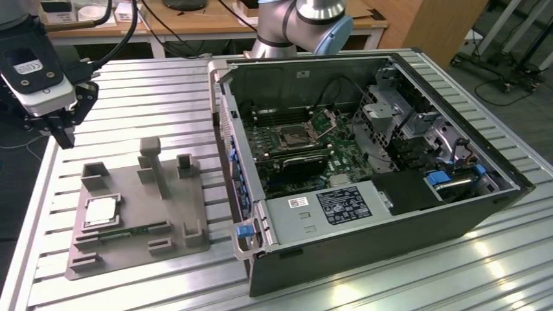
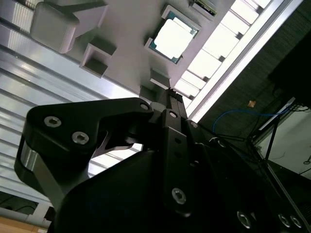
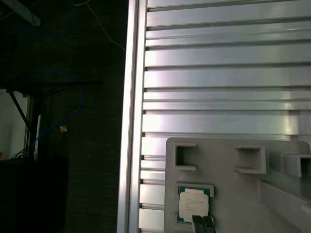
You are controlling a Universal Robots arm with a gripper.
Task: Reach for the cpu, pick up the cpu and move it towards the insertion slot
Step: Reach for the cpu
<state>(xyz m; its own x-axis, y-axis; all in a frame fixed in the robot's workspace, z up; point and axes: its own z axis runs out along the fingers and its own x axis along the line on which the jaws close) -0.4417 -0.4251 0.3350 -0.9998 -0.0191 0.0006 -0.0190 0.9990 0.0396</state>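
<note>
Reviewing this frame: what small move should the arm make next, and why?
Probably carry the gripper over the cpu and begin lowering. In the exterior view the gripper hangs clear above the table, off the tray toward that view's left, jaws shut and holding nothing. The cpu lies flat in its tray recess, untouched.

Silver cpu [image 1: 101,210], grey tray [image 1: 129,191], ribbed table [image 1: 147,91]
</note>
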